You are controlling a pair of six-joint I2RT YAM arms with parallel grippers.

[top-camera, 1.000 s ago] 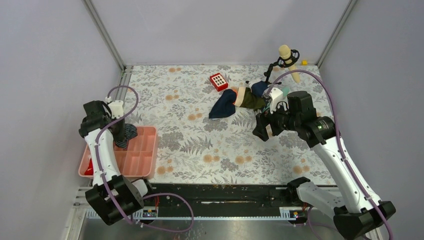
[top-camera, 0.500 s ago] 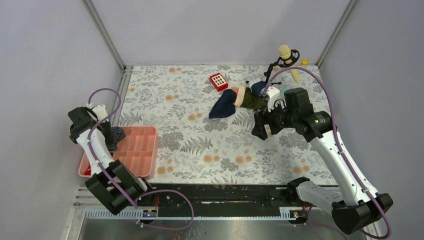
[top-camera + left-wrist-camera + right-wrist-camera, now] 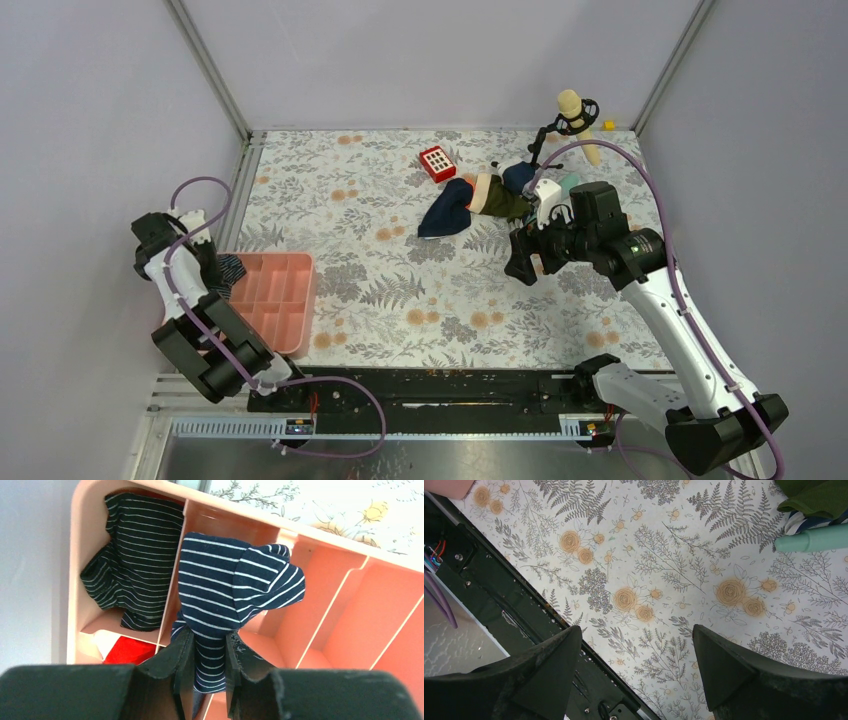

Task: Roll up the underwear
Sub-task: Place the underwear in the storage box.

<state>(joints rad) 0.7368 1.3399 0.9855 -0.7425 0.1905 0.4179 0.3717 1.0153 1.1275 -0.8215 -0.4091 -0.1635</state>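
Robot at the tray: the left gripper (image 3: 209, 636) clamps the underwear (image 3: 235, 587), navy with thin pale stripes, between fingers drawn almost together. It dangles the cloth as a loose, doubled-over bundle above the pink tray (image 3: 74, 580) at the lower left of the overhead view. In the wrist view the bundle hangs across a divider, partly over the tray's second compartment and partly over the one beside it, and whether it touches the tray cannot be told. A darker striped garment (image 3: 132, 565) fills the corner compartment at the upper left of that view, with something red (image 3: 125, 653) in the compartment below it. At the right of the overhead view the right gripper (image 3: 635, 630) hovers with its fingers spread wide and nothing between them, over bare floral worktop (image 3: 649, 555). It is near a plain navy cloth (image 3: 447, 212) and a green and tan garment (image 3: 503, 200). The step in hand appears to be stowing the bundled underwear in the tray, though the bundle looks slack rather than tightly rolled. If so, the next move calls for shifting it clear of the divider and lowering it squarely into one compartment before the fingers part, so the folds do not spring open. If the roll is judged too loose, the cloth would need open worktop and both grippers.
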